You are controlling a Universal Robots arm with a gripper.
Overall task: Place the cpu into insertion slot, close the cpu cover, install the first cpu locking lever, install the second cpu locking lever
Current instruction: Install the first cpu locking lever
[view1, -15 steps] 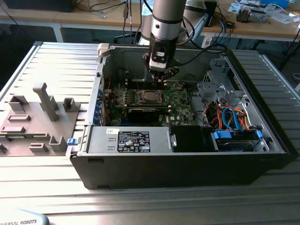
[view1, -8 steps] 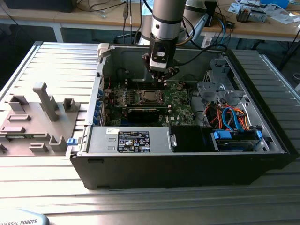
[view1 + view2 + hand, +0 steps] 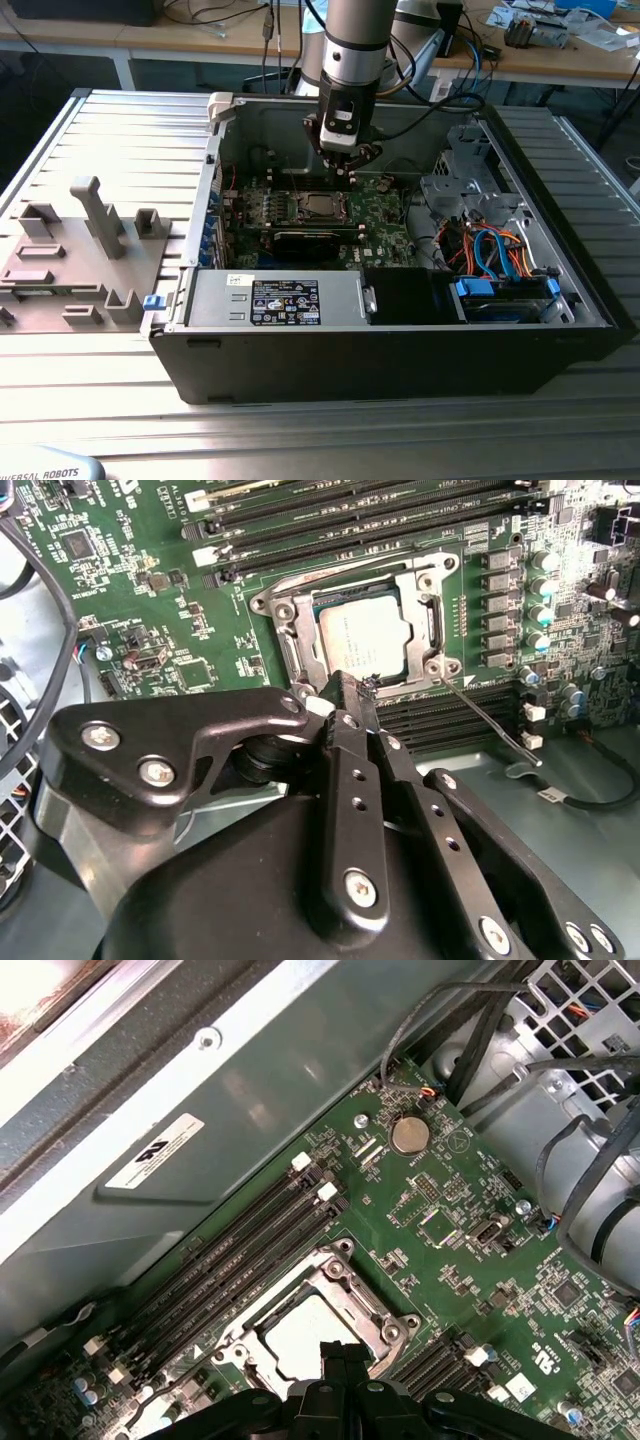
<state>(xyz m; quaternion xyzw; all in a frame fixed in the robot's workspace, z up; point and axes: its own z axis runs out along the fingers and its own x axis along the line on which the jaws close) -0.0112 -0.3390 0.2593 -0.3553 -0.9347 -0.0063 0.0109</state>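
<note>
The cpu [image 3: 358, 640] lies in the insertion slot [image 3: 318, 207] on the green board, its silver-grey top showing in both wrist views [image 3: 295, 1340]. The cpu cover [image 3: 300, 630] lies flat over it as a silvery frame around the chip. A thin metal locking lever [image 3: 490, 720] sticks out from the socket's corner, its free end off the board. My gripper [image 3: 358, 685] hovers at the socket's edge, its black fingers [image 3: 355, 780] pressed together with nothing between them. In the exterior view the gripper [image 3: 345, 170] hangs just behind the socket inside the open computer case.
Long memory slots [image 3: 330, 525] run beside the socket. A black expansion card [image 3: 310, 240] and the power supply [image 3: 285, 300] lie in front of it. A drive cage with cables [image 3: 490, 250] stands at the exterior view's right, the case wall [image 3: 250, 1090] behind. A grey fixture [image 3: 80, 250] sits outside.
</note>
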